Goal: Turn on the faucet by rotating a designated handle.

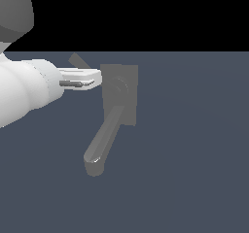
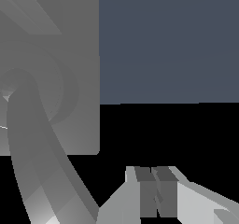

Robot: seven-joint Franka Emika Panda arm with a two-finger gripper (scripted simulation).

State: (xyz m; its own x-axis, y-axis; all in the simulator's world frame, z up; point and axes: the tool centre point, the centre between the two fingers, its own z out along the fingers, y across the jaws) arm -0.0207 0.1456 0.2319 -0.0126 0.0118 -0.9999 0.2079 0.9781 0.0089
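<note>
Your tool (image 1: 95, 77) reaches in from the exterior view's left, its tips at the left edge of the faucet (image 1: 120, 95) base plate; in the wrist view the fingers (image 2: 148, 190) sit pressed together with nothing between them. The faucet stands upright on the blue-grey floor (image 1: 194, 154), its thick spout (image 1: 102, 142) running toward the lower left. The handle (image 1: 78, 60) shows only as a thin grey bar poking out above the tool, just beside the plate's upper left.

Matte grey faucet (image 1: 119, 95), white arm (image 1: 22, 89), slate-blue floor (image 1: 194, 154).
</note>
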